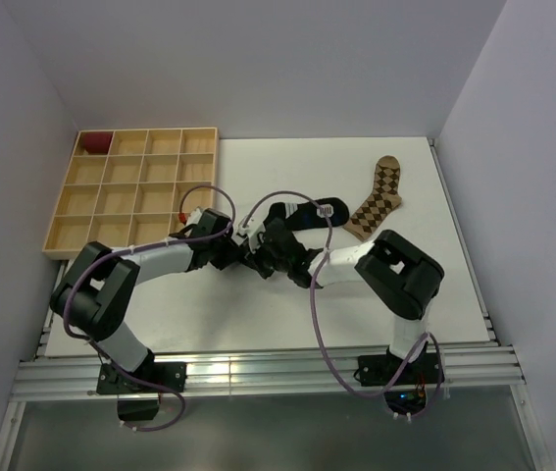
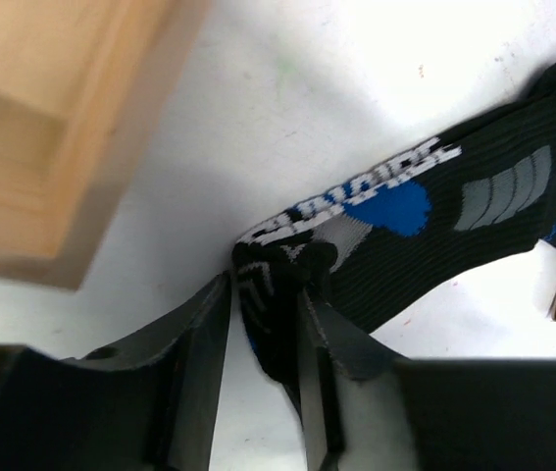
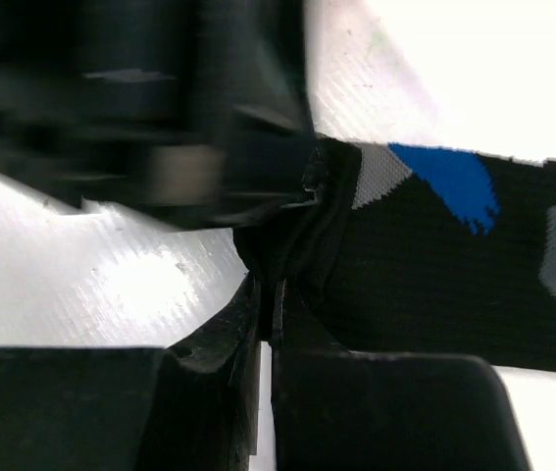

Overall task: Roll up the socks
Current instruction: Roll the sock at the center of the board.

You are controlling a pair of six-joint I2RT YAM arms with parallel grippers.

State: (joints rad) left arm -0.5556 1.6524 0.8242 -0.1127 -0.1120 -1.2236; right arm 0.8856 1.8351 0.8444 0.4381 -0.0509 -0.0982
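Black knit with blue and grey-white patches: the black sock (image 1: 305,215) lies near the middle of the white table (image 1: 258,314), stretched flat from 8 o'clock toward 2 o'clock in the top view, its 8 o'clock end bunched where both arms meet. Left end effector (image 2: 266,329): jaws partly apart, the crumpled sock end between them near the tips as they open, so it no longer grips the black sock (lower down, a sliver of white table shows between one finger and the fabric). Rest of the sock runs away from the tips toward 2 o'clock in the left wrist view, flat on the table, white-patterned band and blue patch facing up. Right end effector (image 3: 266,306): jaws drawn together, only a thin slit between them, tips against the sock's folded edge; dark on dark there, so cannot tell whether any fabric is caught. Tan argyle sock (image 1: 378,196) lies flat and unrolled at 3 o'clock from the black one, its 6 o'clock end just beside the black sock's 2 o'clock end; touching or not, cannot tell. Wooden tray (image 1: 145,130) of open compartments sits at 10 o'clock on the table, near the left arm; dark red bundle (image 1: 94,143) in its far-left corner compartment.
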